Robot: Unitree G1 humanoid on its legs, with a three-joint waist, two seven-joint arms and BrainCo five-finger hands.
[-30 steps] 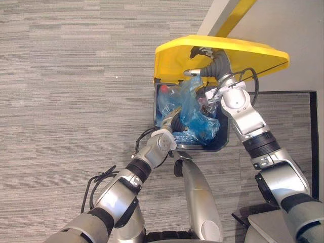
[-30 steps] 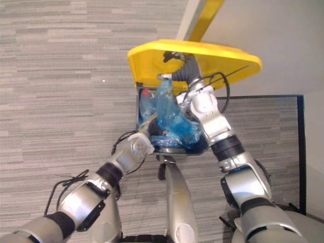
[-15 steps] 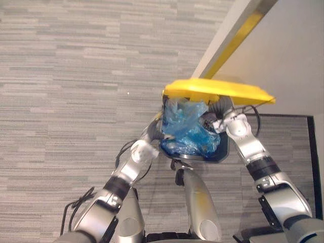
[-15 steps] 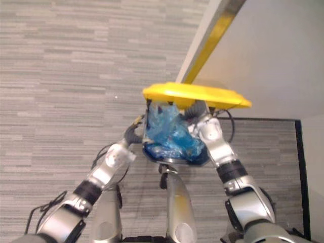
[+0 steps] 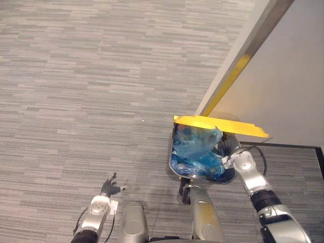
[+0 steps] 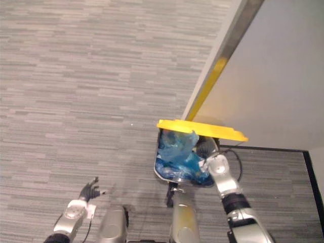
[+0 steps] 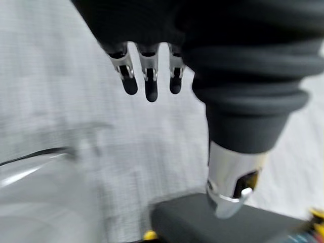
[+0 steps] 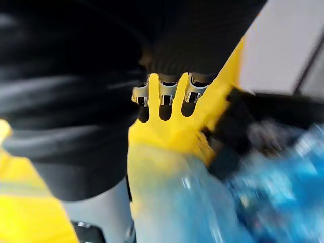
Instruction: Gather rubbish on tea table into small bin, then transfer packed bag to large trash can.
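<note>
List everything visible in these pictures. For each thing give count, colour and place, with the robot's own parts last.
Bin: one, dark grey, on the carpet beside the wall.
Lid: one, yellow, raised over the bin.
Bag: one, blue, full, inside the bin.
Carpet: one, grey striped, covering the floor.
Wall: one, pale grey, behind the bin.
Left robot hand: one, silver with dark tips, open over the carpet, away from the bin.
Right robot hand: one, same colours, fingers straight at the lid's underside.

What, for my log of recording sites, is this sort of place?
Likely an office or similar commercial building, indoors: grey striped carpet covers the floor, a large trash can with a yellow lid holds a blue bag, and it stands beside a plain wall.
</note>
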